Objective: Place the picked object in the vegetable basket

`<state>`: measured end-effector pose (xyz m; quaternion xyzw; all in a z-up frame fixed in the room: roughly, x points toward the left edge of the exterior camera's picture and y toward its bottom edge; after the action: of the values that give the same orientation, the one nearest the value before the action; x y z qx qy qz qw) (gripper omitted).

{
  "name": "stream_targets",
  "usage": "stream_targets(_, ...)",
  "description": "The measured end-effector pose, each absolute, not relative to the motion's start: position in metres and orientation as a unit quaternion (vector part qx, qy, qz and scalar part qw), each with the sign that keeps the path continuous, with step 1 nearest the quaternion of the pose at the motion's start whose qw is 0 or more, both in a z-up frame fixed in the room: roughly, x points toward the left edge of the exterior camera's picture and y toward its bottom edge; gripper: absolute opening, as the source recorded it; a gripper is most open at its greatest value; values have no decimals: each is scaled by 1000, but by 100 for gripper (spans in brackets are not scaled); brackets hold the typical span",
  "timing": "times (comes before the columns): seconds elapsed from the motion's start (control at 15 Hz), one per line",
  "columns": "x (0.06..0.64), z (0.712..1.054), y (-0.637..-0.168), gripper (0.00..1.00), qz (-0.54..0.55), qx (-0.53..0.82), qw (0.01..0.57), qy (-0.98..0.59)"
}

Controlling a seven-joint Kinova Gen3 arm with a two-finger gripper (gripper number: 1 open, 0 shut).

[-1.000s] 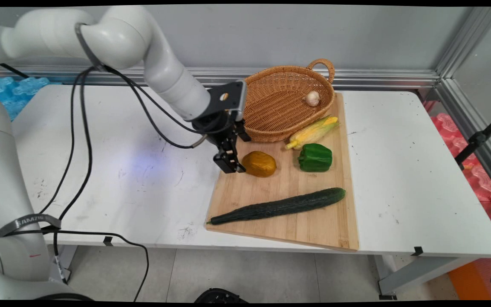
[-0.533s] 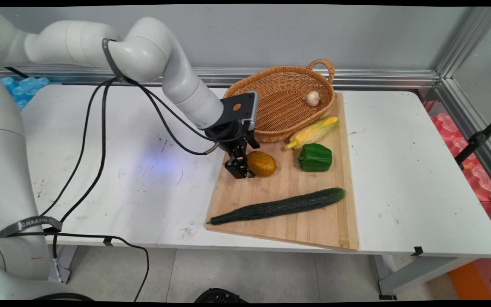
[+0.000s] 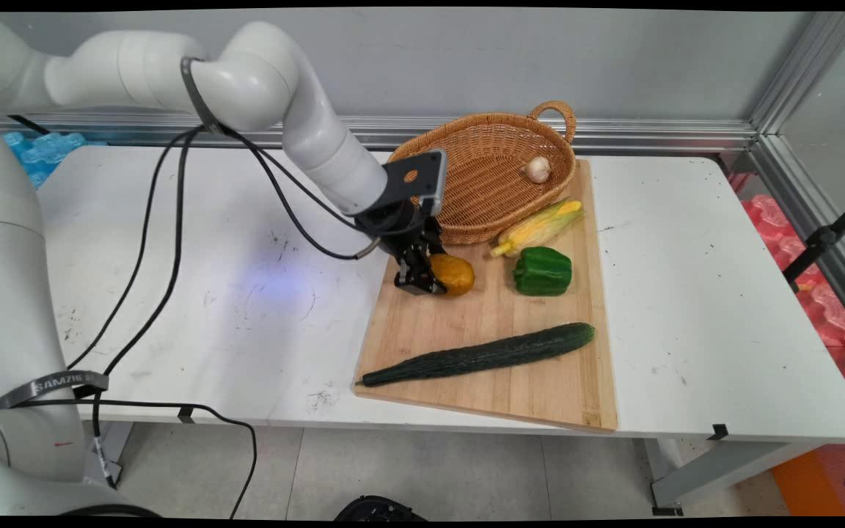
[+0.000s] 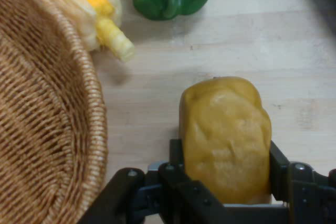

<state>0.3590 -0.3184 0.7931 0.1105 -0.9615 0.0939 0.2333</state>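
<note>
At the left of the main view we see the white table (image 3: 173,308), and the white robot arm (image 3: 305,139) reaching in from the upper left toward the middle of the frame. A second ago its black two-finger gripper (image 3: 422,281) stood just left of the lumpy ochre-yellow potato-like object (image 3: 453,273), apart from it; half a second ago it was closing in at the object's left end. Now the gripper sits a little higher in the frame and pinches that object: in the hand view we see the fingers (image 4: 177,157) pressed against its two sides, near the bottom centre. The object lies at the upper left part of the light bamboo cutting board (image 3: 496,381), just below the rim of the oval woven wicker basket (image 3: 466,191). Inside the basket, toward its upper right, rests a small white garlic bulb (image 3: 537,169). Right of the gripped object we find the yellow ear of corn in pale husk (image 3: 538,226) leaning against the basket, and below it the green bell pepper (image 3: 542,270). The long dark green cucumber (image 3: 477,355) lies slantwise across the board's lower part. None of these has shifted.
</note>
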Motion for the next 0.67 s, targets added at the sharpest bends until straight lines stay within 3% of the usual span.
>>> stream_targets(0.67,377,886,-317,0,97,179,247,-948)
